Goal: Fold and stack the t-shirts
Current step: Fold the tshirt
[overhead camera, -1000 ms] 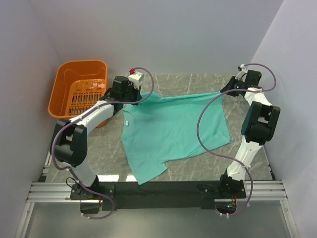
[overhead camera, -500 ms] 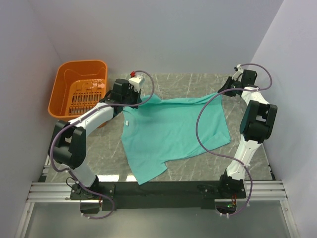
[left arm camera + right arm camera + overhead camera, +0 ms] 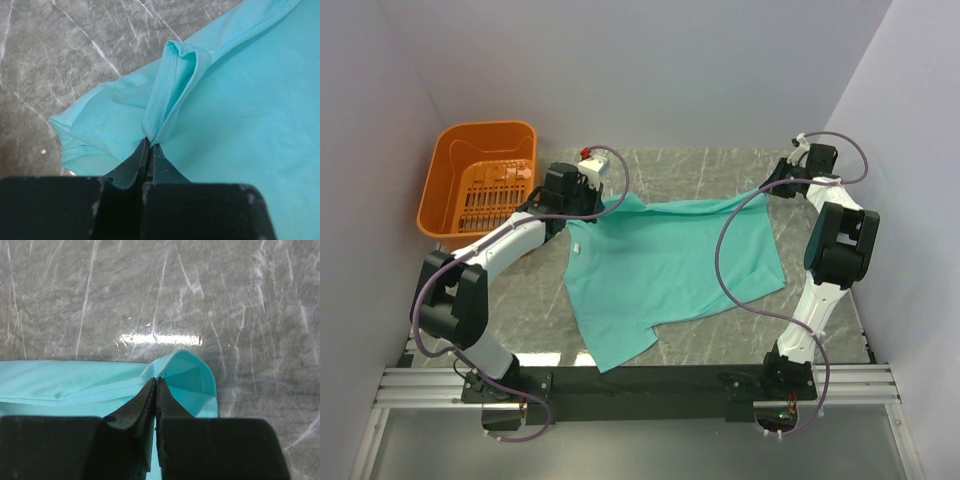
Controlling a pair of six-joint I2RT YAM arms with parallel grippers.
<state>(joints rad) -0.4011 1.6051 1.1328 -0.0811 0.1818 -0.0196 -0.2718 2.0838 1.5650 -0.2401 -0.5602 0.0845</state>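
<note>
**Left wrist and right wrist: spreading step, pinched at both far ends**

Held a raised, hemmed fold of cloth in the left gripper [image 3: 149, 145], clamped tight. Held the opposite corner's edge in the right gripper [image 3: 156, 382], closed almost flush on it. Stretched the t-shirt [image 3: 670, 265] between the two along the far side of the tabletop [image 3: 720, 165], with the near part flat but skewed. Judged as flattening before any fold; called next for pulling both ends taut and setting them down square. Showed the pinches only from the wrists; showed the full spread, and the orange basket [image 3: 438, 175] off to the left, only from above.
</note>
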